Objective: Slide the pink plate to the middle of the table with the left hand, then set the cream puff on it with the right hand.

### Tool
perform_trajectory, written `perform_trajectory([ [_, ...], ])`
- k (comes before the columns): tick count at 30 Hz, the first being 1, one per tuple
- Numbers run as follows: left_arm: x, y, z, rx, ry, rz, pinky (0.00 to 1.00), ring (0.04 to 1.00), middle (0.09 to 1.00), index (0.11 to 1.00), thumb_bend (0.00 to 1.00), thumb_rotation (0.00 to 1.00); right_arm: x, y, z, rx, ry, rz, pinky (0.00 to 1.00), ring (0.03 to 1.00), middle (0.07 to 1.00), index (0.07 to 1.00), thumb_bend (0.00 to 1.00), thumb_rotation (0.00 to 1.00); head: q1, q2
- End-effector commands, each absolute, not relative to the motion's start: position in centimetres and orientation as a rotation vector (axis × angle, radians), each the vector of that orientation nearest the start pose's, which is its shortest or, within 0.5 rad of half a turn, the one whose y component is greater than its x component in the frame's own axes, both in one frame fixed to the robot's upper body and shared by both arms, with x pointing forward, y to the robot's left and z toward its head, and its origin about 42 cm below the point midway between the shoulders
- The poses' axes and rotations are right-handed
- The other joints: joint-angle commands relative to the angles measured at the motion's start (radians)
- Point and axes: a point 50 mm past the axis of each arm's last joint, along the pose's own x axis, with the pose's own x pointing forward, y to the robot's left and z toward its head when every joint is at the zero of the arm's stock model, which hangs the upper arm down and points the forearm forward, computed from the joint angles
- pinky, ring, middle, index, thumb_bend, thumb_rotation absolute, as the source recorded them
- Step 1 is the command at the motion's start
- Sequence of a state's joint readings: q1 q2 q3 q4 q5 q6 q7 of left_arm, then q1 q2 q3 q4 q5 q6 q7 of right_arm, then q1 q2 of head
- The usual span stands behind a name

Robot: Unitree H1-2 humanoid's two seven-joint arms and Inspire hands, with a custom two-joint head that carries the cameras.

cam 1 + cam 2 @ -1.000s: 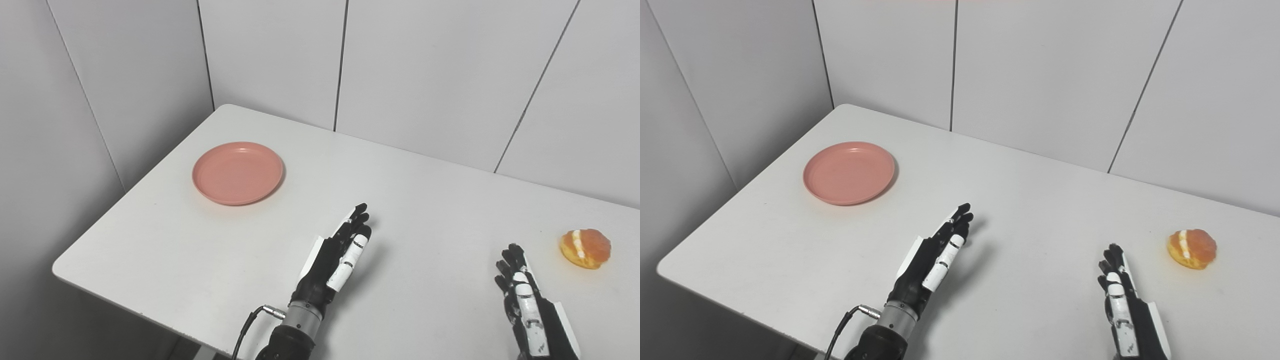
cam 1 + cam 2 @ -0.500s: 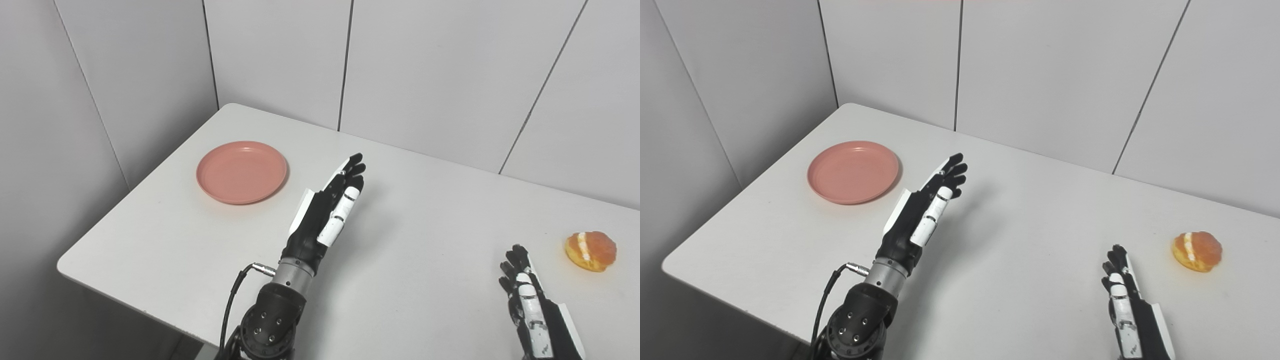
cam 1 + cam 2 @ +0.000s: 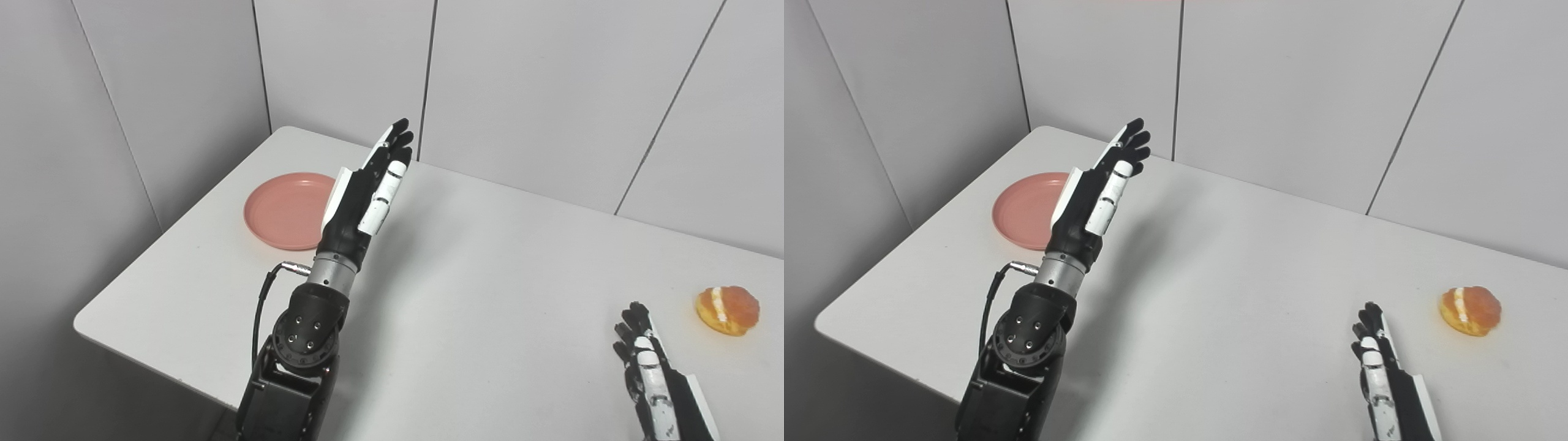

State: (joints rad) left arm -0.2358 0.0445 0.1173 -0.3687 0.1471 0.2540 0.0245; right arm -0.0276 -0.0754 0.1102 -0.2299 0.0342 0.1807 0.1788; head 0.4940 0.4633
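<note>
Since a second ago the left hand [image 3: 367,190] has risen from low over the near middle of the table [image 3: 490,294] and travelled up and toward the far left, so that it now stands raised with its forearm upright, its flat extended fingers [image 3: 395,144] held together and holding nothing; its outline overlaps the right rim of the pink plate [image 3: 285,210], though whether it touches the plate cannot be told. The right hand [image 3: 652,373] has barely shifted and lies at the near right edge, fingers straight and loosely apart, empty. The plate has not moved: it sits near the table's far left corner, close to the left edge, with a broad bare stretch of white tabletop between it and the middle. It is a round, shallow, salmon-pink dish with a raised rim. The cream puff [image 3: 727,310] rests near the right side, golden-orange with a white cream stripe, just beyond the right hand and apart from it.
</note>
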Motion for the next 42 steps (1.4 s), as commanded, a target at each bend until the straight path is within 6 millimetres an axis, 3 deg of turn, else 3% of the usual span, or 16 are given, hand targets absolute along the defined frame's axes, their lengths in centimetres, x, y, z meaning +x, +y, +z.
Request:
perform_trajectory([
  [1,33.3,24.4,27.4,0.164,-0.459,0.168,0.92,0.918,0.935,0.919,0.47,1.0,28.8,-18.6,16.9,-0.042,-0.14,0.308,1.0,1.0,1.0,1.0,0.0,1.0,0.0,0.001],
  [23,35.7,32.2,29.7,0.261,-0.486,0.407,0.86,0.893,0.902,0.888,0.41,1.0,28.8,-18.5,16.7,-0.036,-0.135,0.307,1.0,1.0,1.0,1.0,0.0,1.0,-0.004,-0.008],
  [31,36.9,34.9,30.4,0.212,-0.483,0.45,0.89,0.898,0.906,0.892,0.43,1.0,28.8,-18.5,16.8,-0.041,-0.132,0.306,1.0,1.0,1.0,1.0,0.0,1.0,-0.001,-0.011],
  [42,37.4,38.8,29.4,0.175,-0.439,0.498,0.88,0.88,0.889,0.881,0.42,1.0,28.7,-18.6,16.9,-0.027,-0.12,0.31,1.0,1.0,1.0,1.0,0.0,1.0,0.002,-0.009],
])
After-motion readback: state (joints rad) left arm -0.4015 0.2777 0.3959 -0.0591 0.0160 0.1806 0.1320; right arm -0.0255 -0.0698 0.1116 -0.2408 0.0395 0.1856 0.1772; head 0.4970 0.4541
